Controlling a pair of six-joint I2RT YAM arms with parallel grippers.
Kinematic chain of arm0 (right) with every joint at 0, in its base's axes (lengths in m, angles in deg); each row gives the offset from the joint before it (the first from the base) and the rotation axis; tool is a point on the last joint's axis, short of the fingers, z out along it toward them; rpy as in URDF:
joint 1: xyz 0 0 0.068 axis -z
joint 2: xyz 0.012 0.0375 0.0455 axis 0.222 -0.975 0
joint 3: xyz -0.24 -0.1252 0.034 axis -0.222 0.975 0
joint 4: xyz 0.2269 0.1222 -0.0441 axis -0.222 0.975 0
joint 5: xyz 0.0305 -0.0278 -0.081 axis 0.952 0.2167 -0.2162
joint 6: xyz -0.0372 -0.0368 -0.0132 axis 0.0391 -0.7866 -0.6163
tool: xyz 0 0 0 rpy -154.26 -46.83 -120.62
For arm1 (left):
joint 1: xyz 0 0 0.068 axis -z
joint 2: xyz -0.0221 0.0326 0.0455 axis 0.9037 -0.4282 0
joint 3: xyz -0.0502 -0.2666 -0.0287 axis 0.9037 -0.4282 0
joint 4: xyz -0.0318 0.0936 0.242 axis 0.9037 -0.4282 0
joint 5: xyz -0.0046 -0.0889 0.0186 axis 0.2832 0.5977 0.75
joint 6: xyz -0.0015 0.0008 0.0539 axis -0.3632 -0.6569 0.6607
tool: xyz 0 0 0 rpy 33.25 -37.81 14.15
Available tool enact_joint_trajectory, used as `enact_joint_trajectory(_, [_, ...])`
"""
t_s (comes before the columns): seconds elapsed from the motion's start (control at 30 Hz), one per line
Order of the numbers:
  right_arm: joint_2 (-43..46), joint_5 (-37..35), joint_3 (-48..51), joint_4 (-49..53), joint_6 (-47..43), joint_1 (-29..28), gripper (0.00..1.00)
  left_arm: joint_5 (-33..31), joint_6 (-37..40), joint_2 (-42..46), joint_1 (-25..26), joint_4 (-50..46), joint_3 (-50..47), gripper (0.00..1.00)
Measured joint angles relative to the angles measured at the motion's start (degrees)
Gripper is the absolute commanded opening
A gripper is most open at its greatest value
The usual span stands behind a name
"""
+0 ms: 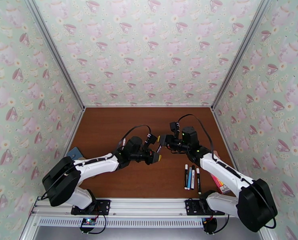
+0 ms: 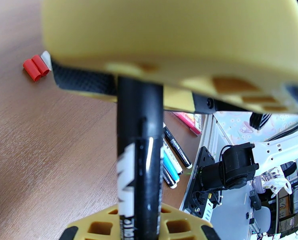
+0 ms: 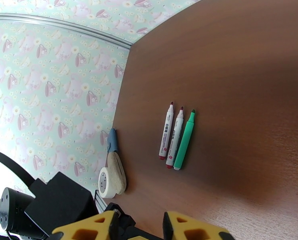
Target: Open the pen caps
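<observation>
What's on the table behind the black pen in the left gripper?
Pens lying side by side, white, blue and black, with a pink pack beyond. The black pen hides their upper ends.

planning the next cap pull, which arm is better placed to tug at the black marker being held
Right, probably. The left gripper is shut on the black marker, steadying it; the right gripper sits just opposite, close enough to pull.

Two red pen caps point(image 2: 36, 67) lie touching side by side; three uncapped pens point(image 3: 175, 137) lie parallel; a black pen point(image 2: 139, 149) is clamped.
</observation>
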Motion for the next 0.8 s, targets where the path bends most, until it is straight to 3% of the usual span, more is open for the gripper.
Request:
enact_joint_trajectory(0.37, [-1.0, -0.7, 0.0, -0.2, -0.1, -0.1, 0.07, -0.1, 0.0, -0.3, 0.0, -0.9, 1.2, 0.03])
enact_joint_trajectory(0.47, [-1.0, -1.6, -0.1, 0.6, -0.1, -0.3, 0.03, -1.7, 1.1, -0.3, 0.5, -3.1, 2.0, 0.02])
enact_joint_trajectory(0.67, [-1.0, -4.2, -1.0, 3.7, 0.1, -0.8, 0.0, -10.9, 4.1, 0.5, 3.2, -7.5, 3.0, 0.0])
enact_joint_trajectory(0.8, [-1.0, -3.9, -1.3, 4.0, 0.0, -1.0, 0.0, -10.5, 4.1, 1.2, 2.9, -7.4, 2.6, 0.0])
